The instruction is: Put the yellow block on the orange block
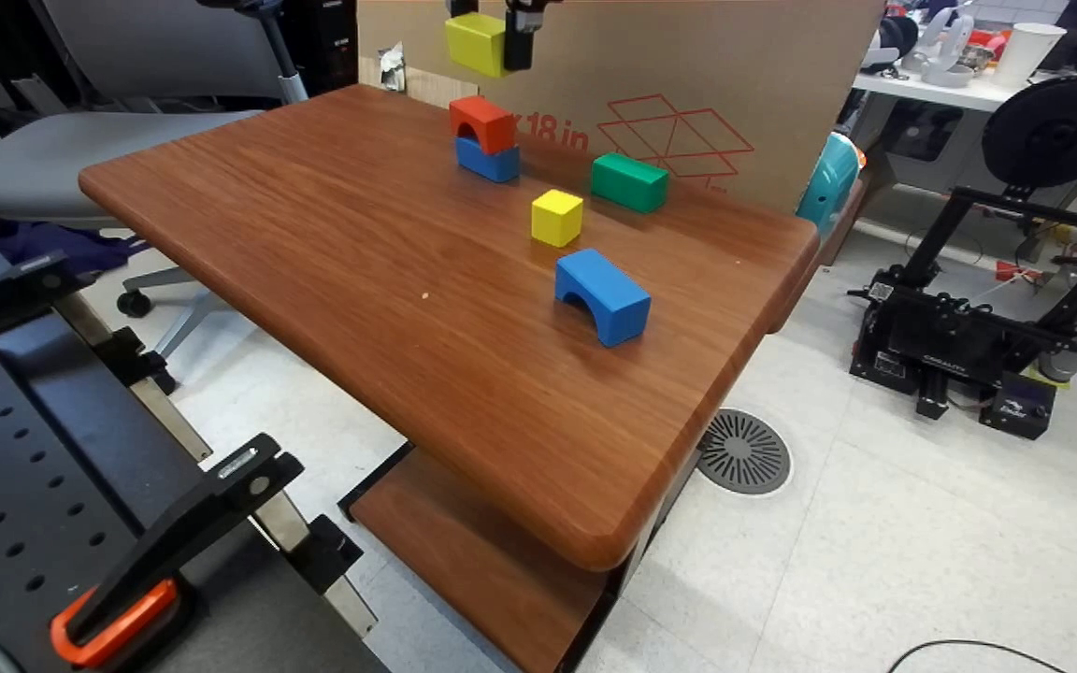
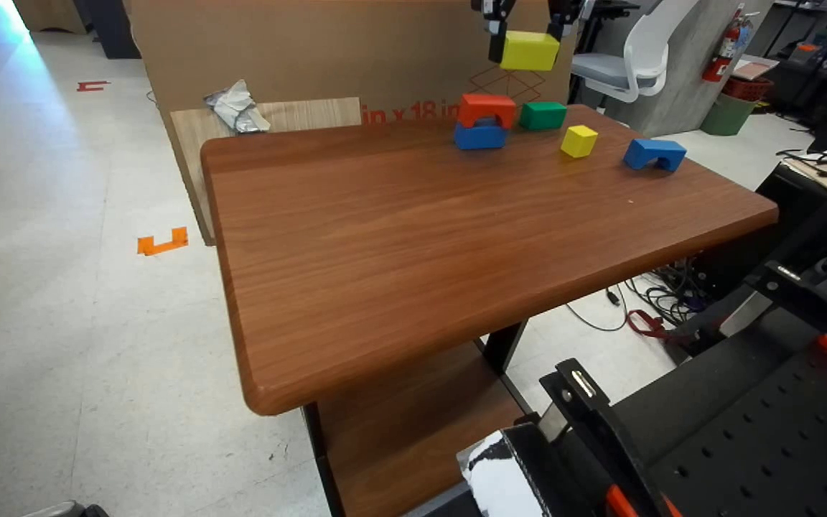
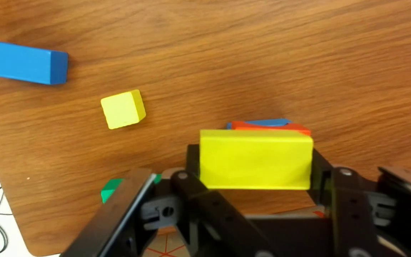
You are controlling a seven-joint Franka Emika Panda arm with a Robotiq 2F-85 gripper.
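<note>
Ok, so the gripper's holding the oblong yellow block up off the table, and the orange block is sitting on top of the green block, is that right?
Not quite: the colour underneath is wrong. In both exterior views the orange block sits on a blue block. The rest is right: the gripper holds the oblong yellow block off the table.
</note>
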